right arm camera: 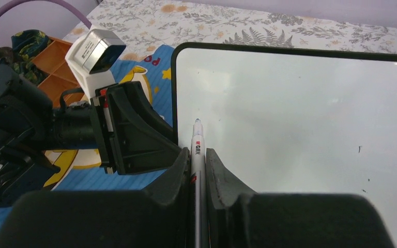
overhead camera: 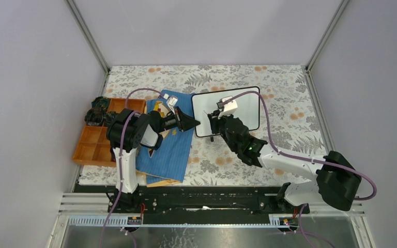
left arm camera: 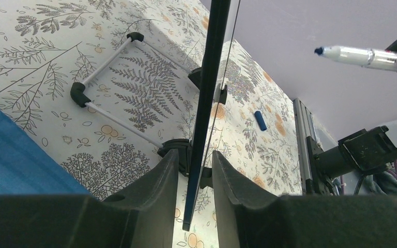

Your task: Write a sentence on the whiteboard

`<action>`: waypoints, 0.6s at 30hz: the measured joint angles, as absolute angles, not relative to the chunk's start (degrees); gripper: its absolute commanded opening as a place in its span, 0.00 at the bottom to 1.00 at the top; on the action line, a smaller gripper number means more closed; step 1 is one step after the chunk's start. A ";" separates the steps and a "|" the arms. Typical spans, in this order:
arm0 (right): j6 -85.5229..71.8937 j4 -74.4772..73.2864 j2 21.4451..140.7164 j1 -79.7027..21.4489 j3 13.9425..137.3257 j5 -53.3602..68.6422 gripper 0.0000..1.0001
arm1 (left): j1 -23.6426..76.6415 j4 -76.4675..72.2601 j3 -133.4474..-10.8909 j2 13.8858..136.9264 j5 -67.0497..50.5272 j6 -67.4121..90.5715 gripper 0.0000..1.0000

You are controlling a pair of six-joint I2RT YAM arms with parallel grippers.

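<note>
The whiteboard [overhead camera: 238, 106] stands tilted on the flowered table, and its white face [right arm camera: 300, 113] looks blank apart from tiny specks. The sentence is not written yet. My left gripper [overhead camera: 195, 124] is at the board's left edge. In the left wrist view the thin black edge [left arm camera: 209, 93] runs between the two fingers [left arm camera: 157, 178], with a small gap on each side, so the gripper [left arm camera: 194, 155] is open. My right gripper [right arm camera: 198, 151] is shut on a white marker [right arm camera: 197, 144]. The marker's uncapped blue tip [left arm camera: 319, 50] hovers near the board's left side.
A blue cloth-like book [overhead camera: 168, 150] lies under the left arm. An orange compartment tray [overhead camera: 95, 142] sits at the left wall. The marker's blue cap [left arm camera: 260, 120] lies on the table in front of the board, near its wire stand [left arm camera: 80, 95]. Grey walls enclose three sides.
</note>
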State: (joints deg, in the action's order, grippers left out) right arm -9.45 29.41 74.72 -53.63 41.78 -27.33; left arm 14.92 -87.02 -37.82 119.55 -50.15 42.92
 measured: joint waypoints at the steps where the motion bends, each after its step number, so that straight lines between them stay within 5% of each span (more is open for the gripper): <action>1: -9.32 30.02 75.35 -53.63 42.06 -27.66 0.00 | 14.92 -87.02 -37.82 119.55 -50.15 42.92 0.35; 18: -7.07 36.34 82.76 -53.63 46.63 -31.00 0.00 | 14.92 -87.02 -37.82 119.55 -50.19 42.87 0.25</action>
